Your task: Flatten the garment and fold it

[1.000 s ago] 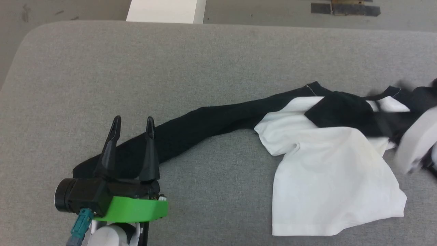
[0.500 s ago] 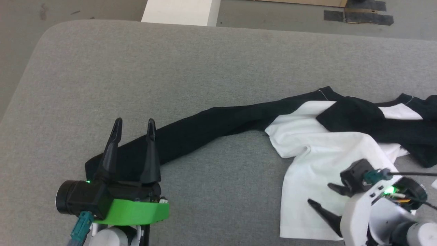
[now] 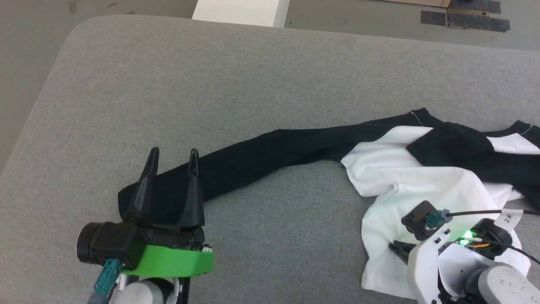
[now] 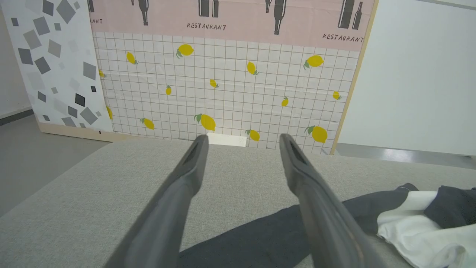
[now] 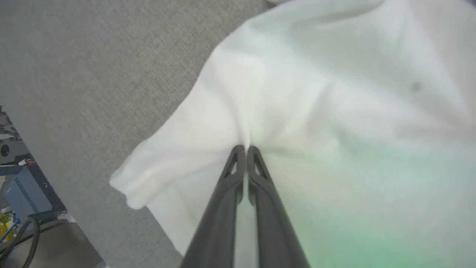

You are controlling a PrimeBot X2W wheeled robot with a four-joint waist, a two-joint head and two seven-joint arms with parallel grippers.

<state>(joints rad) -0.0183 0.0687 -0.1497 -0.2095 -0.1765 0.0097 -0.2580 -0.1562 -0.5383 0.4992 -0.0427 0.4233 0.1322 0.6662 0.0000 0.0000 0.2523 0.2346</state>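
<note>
Garment (image 3: 405, 185): two-tone cloth, lying crumpled on the right half of a grey padded table (image 3: 211, 84).
White panel (image 3: 422, 198): bunched and creased at the near right.
Black section (image 3: 261, 154): runs from the white panel as one long narrow strip toward the near left, flat on the padding.
Right gripper (image 5: 245, 149): over the near part of the white panel, fingers pressed together with a pucker of white cloth pinched at their tips.
Left gripper (image 3: 174, 153): fingers spread apart, nothing between them, placed over the left end of the black section. No contact with the cloth.
Beyond the table's far edge: white box (image 3: 240, 10) on grey floor (image 3: 358, 17), and dark tape patches (image 3: 464, 19).
Behind the table, in the left wrist view: wall panel (image 4: 223, 85) printed with lemons.
</note>
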